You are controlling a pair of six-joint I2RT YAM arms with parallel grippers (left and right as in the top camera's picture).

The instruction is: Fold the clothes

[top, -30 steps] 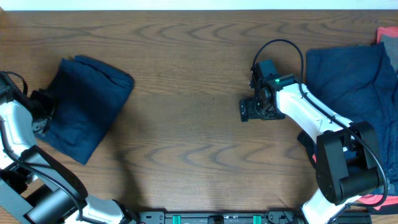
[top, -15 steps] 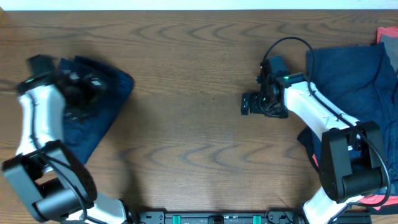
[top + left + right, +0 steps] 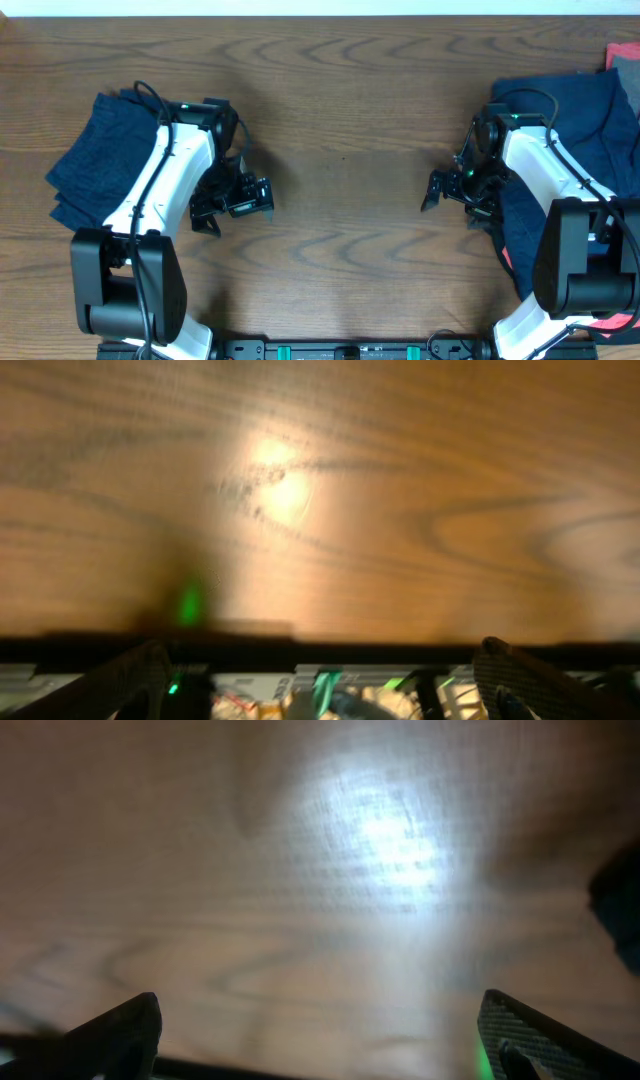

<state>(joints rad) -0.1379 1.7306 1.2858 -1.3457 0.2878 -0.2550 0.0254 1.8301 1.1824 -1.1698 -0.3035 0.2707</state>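
Observation:
A folded dark navy garment lies at the left of the table, partly under my left arm. A pile of unfolded navy clothes lies at the right edge, partly under my right arm. My left gripper is open and empty over bare wood, right of the folded garment. Its view shows the table's dark edge and clutter beyond it between its spread fingertips. My right gripper is open and empty over bare wood just left of the pile. A dark edge of the clothes shows at the right of its view.
The wooden table spans the view. Red fabric lies at the pile's far right corner, and more red shows at the bottom right. The arm bases and a black rail sit along the front edge.
My left arm has swung right, off the folded garment and out over bare table. My right gripper has moved right and toward the front, closer to the pile.

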